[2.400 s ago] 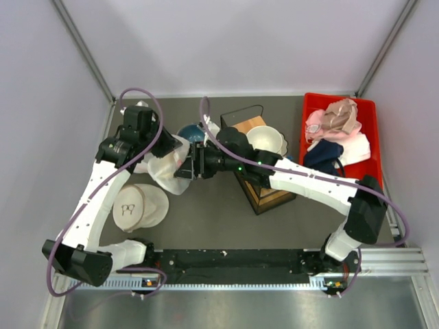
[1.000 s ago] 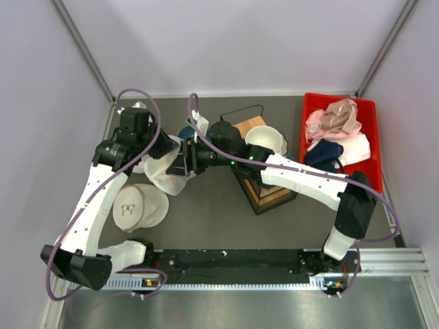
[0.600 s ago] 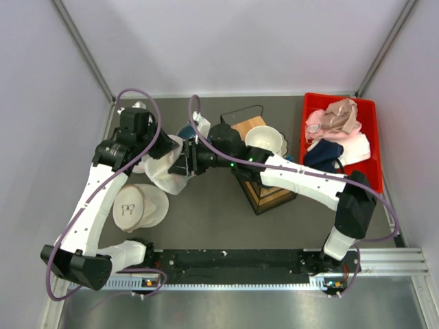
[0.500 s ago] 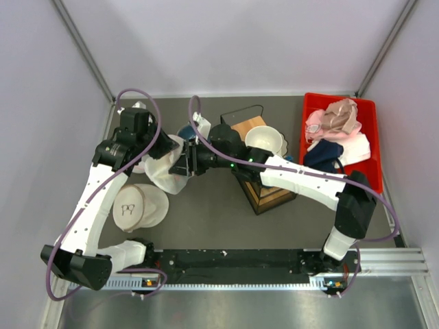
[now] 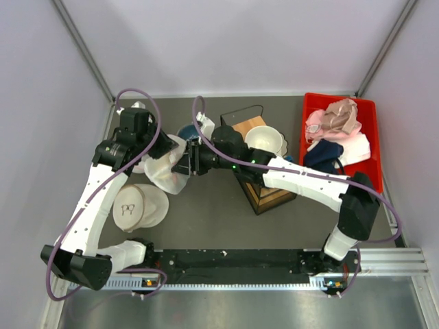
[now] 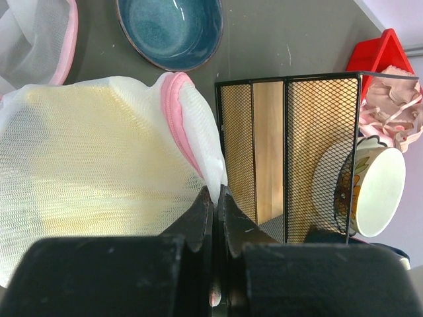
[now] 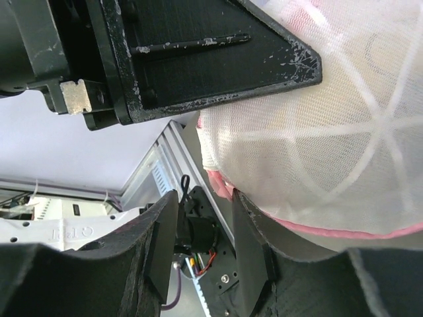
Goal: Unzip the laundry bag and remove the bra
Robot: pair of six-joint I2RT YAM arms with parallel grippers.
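Note:
The laundry bag (image 5: 167, 171), white mesh with pink zipper trim (image 6: 173, 109), hangs lifted at the table's back left. My left gripper (image 5: 163, 149) is shut on a fold of its mesh edge; the fold shows in the left wrist view (image 6: 215, 191). The yellow bra (image 6: 79, 139) shows only as a yellow shape through the mesh, inside the bag. My right gripper (image 5: 186, 164) is open beside the bag. In the right wrist view (image 7: 205, 228) one finger (image 7: 248, 244) touches the pink trim (image 7: 218, 179) at the bag's (image 7: 317, 145) lower edge; nothing is between the jaws.
A blue bowl (image 5: 188, 130) sits just behind the bag. A black mesh rack (image 5: 259, 181) with a white bowl (image 5: 267, 140) stands to the right. A flat white round bag (image 5: 139, 205) lies front left. A red bin (image 5: 370, 113) of garments stands at the back right.
My right gripper has moved only slightly beside the bag, at the same height, and its jaws have partly closed. The left gripper has kept its hold and barely moved.

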